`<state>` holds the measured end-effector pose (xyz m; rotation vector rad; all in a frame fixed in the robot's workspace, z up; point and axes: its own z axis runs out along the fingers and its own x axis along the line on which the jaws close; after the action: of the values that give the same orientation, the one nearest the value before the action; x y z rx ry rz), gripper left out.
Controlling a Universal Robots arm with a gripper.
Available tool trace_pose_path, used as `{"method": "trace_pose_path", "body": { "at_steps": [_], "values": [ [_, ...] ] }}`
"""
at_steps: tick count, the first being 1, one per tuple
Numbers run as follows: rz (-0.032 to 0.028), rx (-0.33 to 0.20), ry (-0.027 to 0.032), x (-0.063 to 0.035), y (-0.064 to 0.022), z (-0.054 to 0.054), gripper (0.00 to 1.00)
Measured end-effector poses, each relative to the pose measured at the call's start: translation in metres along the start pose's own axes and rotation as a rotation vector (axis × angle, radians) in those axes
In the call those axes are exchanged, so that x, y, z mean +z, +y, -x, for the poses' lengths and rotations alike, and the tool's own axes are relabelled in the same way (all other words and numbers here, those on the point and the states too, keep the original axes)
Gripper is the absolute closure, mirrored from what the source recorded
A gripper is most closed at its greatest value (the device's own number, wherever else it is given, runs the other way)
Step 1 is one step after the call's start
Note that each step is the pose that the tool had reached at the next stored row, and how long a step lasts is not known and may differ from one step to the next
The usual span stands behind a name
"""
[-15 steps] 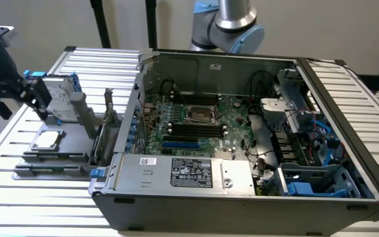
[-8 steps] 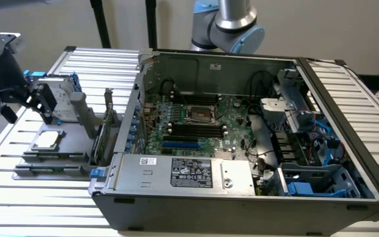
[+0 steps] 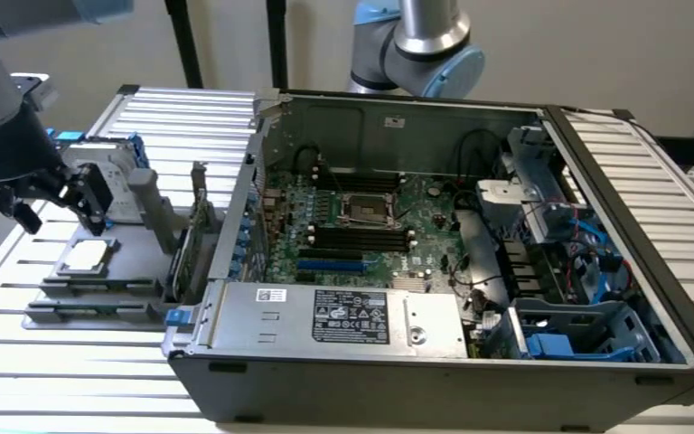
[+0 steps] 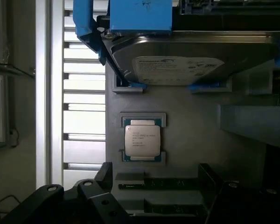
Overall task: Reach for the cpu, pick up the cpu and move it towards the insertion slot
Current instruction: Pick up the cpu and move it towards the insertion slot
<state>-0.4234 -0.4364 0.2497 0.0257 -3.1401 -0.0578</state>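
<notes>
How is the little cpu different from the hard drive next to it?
The cpu is small and square; the hard drive is much bigger and longer. The cpu lies flat in its holder; the hard drive stands up on its edge. The hard drive has blue brackets; the cpu has none. Both have silver-grey metal faces with printing, and both sit on the same grey tray.

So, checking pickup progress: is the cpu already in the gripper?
No, the cpu lies in its grey holder, the gripper clear of it.
</notes>
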Motion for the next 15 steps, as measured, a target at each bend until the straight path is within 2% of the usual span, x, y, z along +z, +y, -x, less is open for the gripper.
{"method": "trace_pose_path", "body": {
  "at_steps": [9, 15],
  "values": [
    [0.0000, 0.000, 0.0001, 0.0164, -0.0007, -0.001, 0.18],
    [0.0001, 0.000, -0.0006, 0.0274, -0.0007, -0.009, 0.18]
  ]
}}
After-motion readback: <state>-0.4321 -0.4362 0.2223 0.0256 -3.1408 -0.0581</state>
